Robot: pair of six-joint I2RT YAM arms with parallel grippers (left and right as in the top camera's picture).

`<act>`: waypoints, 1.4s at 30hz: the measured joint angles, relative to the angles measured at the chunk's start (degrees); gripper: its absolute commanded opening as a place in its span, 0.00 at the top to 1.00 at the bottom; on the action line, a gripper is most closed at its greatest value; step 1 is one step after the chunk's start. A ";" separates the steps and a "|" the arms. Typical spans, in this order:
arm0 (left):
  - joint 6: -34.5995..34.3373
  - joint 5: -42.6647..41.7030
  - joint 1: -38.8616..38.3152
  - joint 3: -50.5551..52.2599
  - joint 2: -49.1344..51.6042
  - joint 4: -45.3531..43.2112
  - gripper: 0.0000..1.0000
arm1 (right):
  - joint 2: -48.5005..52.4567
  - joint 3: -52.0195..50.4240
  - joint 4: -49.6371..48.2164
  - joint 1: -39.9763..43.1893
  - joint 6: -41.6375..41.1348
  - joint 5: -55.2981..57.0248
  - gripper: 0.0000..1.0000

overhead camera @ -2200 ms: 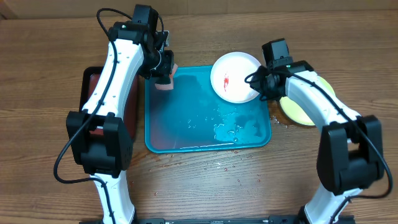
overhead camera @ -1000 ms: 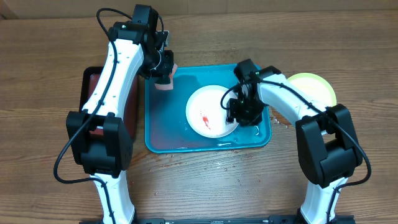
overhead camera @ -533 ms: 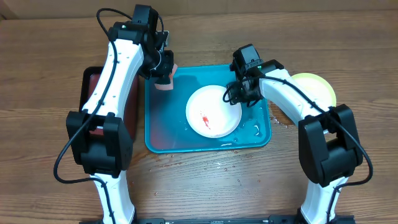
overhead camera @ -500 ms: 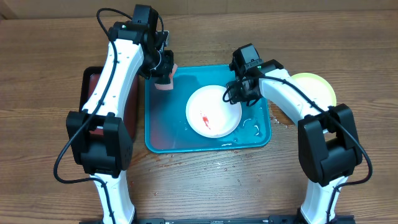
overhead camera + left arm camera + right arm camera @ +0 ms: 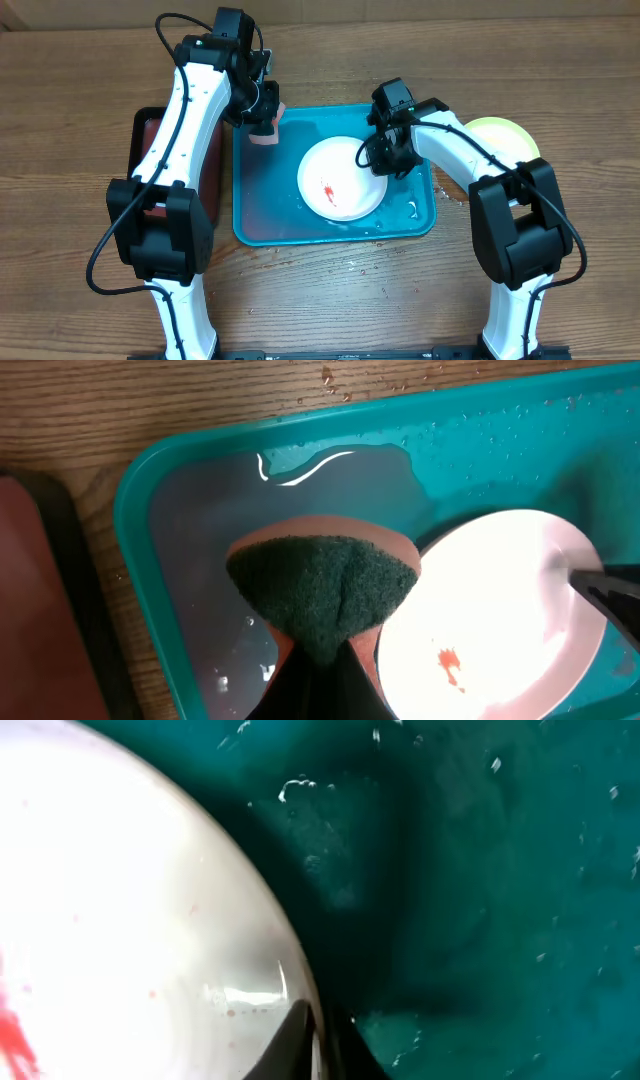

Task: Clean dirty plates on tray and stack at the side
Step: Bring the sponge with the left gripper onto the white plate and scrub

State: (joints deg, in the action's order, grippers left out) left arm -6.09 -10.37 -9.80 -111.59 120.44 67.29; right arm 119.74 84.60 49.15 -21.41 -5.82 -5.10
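A: Where is the white plate (image 5: 340, 165)?

B: Flat in the tray (image 5: 262, 225), in its middle, on the wet floor. The red smear (image 5: 327, 188) sits left of the plate's middle and has not been wiped. A yellow-green plate (image 5: 505, 135) lies on the table, outside the tray to the right.

A: Does it have a long axis to line up with?

B: No, it is round, so only the direction to the smear matters. From the sponge (image 5: 325, 585), the smear lies to the right and back toward the robot's base. The left wrist view shows the sponge's edge just beside the plate's near rim.

A: Which arm is nearer?

B: The right gripper (image 5: 320, 1040) is on the plate itself, at the right rim. Its two fingertips are pinched together with the rim running between them, so I judge it is clamping the plate. The left gripper (image 5: 318, 675) hangs over the tray's far-left corner, clenched on the sponge with the green scouring face pointing toward it.

A: Is the sponge touching anything?

B: It hovers well above the tray floor. It seems apart from the smear.

A: So what does the next move turn on?

B: Probably a short sweep of the left arm across to the smear while the right pins the rim
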 measured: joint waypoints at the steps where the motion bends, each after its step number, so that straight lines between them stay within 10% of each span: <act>1: 0.00 0.00 0.00 0.00 0.00 0.00 0.96 | 0.00 0.22 0.33 0.04 -1.42 -0.61 0.96; 17: 0.00 0.15 -4.85 2.29 0.00 -4.24 0.96 | 0.17 0.02 0.42 -1.60 -30.84 -7.87 0.96; 42: -1.29 2.40 -7.17 23.15 0.02 -23.19 0.96 | 0.17 -1.05 -1.95 -2.25 -34.23 -8.04 0.96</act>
State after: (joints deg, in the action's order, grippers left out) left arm -7.38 -7.97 -16.97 -88.44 120.46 44.10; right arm 119.92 83.55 47.20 -23.66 -40.05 -13.15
